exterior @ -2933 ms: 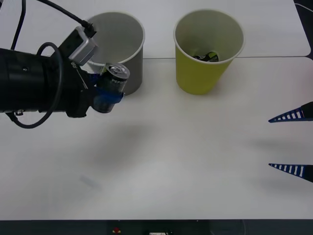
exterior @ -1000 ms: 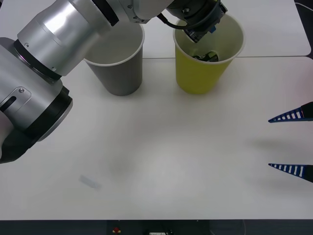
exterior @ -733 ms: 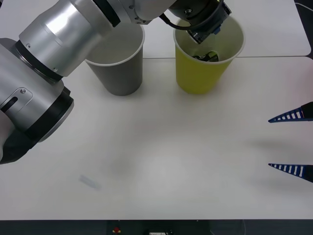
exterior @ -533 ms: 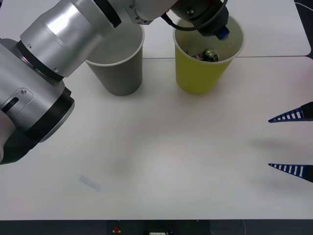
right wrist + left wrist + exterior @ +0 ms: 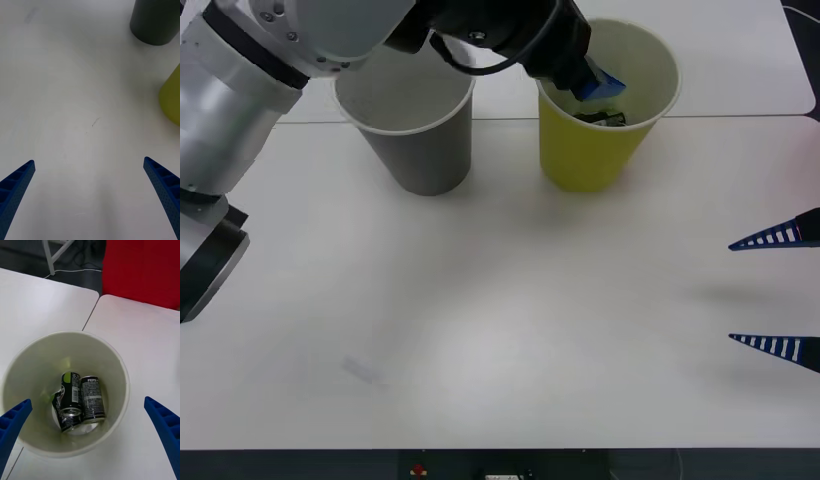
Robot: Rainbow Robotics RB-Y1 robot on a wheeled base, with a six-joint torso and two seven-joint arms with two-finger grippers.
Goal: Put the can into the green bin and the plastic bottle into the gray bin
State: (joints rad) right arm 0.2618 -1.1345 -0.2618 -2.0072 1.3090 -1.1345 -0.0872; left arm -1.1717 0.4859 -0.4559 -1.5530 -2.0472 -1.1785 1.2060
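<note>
The can (image 5: 92,399), black with a Pepsi label, lies at the bottom of the green bin (image 5: 120,363) beside a dark green-marked can (image 5: 69,397). My left gripper (image 5: 593,80) hangs open over the green bin (image 5: 585,160) with nothing between its fingers. The gray bin (image 5: 420,150) stands to the left of the green one, and my left arm crosses above it. My right gripper (image 5: 778,292) waits open at the table's right edge, well apart from both bins. The plastic bottle is out of view.
A second white table (image 5: 740,60) joins at the back, behind the bins. A red object (image 5: 140,270) stands beyond the table's far edge. From the right wrist, the gray bin (image 5: 155,18) and green bin (image 5: 170,97) are across bare tabletop.
My left arm carried the can from beside the gray bin to above the green bin and let it go. The can now lies inside. The right arm has not moved.
</note>
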